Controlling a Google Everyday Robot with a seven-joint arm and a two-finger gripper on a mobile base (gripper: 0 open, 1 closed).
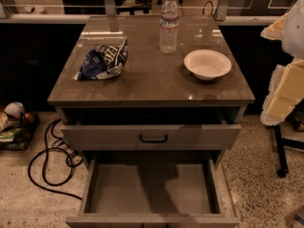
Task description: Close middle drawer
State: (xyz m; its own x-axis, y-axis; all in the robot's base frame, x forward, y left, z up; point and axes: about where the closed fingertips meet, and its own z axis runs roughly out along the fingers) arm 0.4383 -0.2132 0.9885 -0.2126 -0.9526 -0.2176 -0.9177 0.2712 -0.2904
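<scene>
The middle drawer [151,188] is pulled far out towards me, and its plain grey inside is bare. Its front edge [152,220] lies at the bottom of the view, with the handle out of sight. The top drawer [118,137], with a small black bar handle [153,138], stands a little way out above it. The lowest drawer is hidden. My gripper [284,91] is a cream-white shape at the right edge, level with the countertop's right side. It is above and to the right of the open drawer and touches nothing.
On the brown countertop [152,87] are a clear water bottle [169,23], a white bowl [207,64] and a crumpled blue bag [103,61]. A black cable [47,160] loops on the floor at the left near some clutter [14,122]. A black stand leg [280,151] is at the right.
</scene>
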